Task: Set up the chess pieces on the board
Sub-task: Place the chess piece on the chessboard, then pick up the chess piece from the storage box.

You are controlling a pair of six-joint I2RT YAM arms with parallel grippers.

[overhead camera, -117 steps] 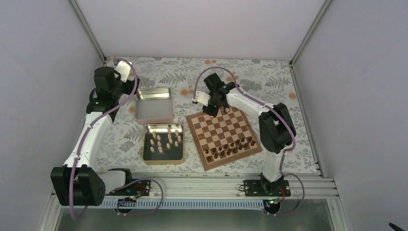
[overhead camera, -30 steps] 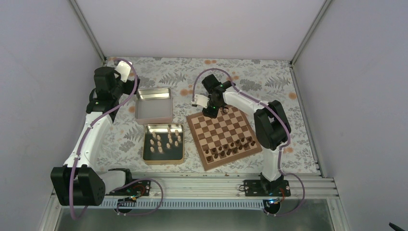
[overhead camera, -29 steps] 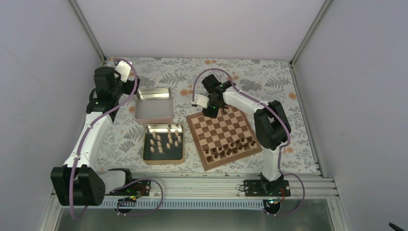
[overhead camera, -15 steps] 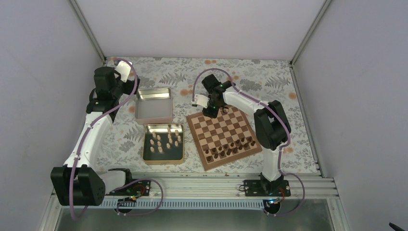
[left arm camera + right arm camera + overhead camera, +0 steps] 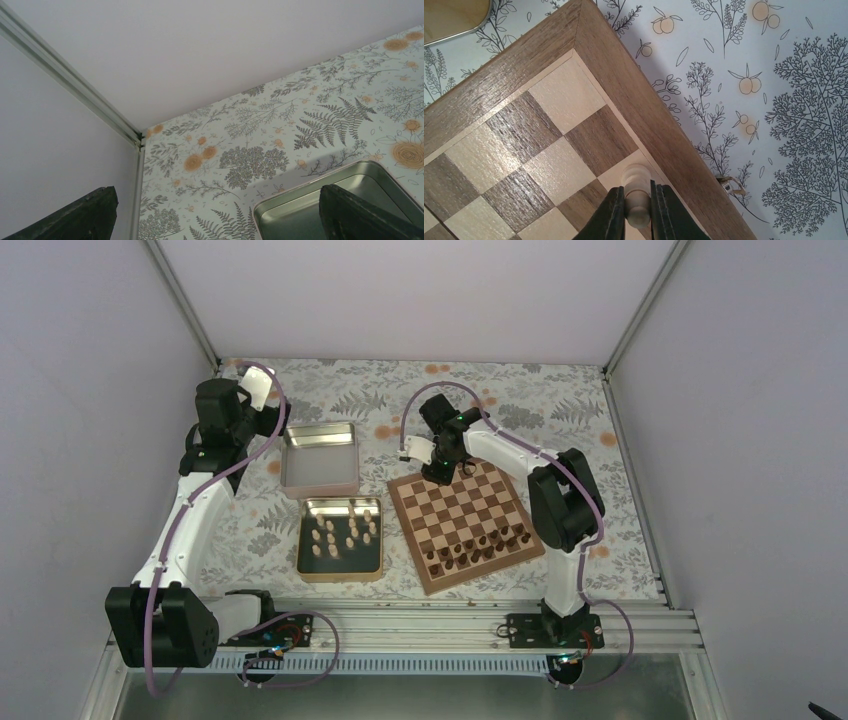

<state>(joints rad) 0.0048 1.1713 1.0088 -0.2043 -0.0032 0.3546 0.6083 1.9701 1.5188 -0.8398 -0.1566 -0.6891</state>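
Right pincer closed on one pale chess piece over a border square at the far edge of the board; left pincer spread wide, holding nothing, near a metal tin.

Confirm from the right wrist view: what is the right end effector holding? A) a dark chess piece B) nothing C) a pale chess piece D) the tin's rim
C: the right end effector is pinching a pale chess piece over a square by the border of the board.
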